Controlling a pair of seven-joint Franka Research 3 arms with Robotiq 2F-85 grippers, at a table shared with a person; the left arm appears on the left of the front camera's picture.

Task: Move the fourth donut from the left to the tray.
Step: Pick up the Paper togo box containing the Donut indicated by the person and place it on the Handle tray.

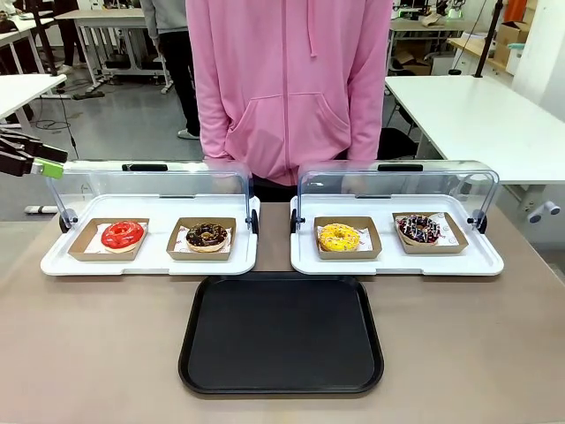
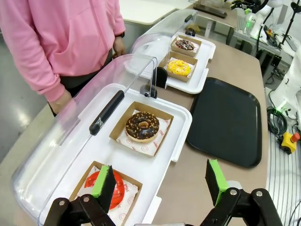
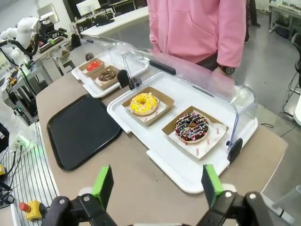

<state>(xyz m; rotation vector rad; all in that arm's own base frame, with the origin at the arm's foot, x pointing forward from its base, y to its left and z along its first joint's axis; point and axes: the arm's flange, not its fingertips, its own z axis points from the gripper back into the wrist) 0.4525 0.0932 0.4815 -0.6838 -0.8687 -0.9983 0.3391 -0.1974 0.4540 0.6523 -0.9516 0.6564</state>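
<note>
Brown tabletop [image 1: 88,353] carries the tray [image 1: 281,334] near its front edge. Just beyond the tray's far right corner, the fourth donut [image 1: 418,229] sits in its cardboard holder on a white tray [image 1: 397,266] with a raised clear lid [image 1: 397,181]. The left gripper [image 2: 159,181] hangs off the tray's left side and the right gripper [image 3: 157,184] off its right, both spread wide and holding nothing.

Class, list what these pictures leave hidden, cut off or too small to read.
Right wrist view: print on the white paper under the fourth donut is too small to read.
Left wrist view: a pad of the left claw hides part of the red donut.
Front view: the top edge cuts off the person above the chest.
</note>
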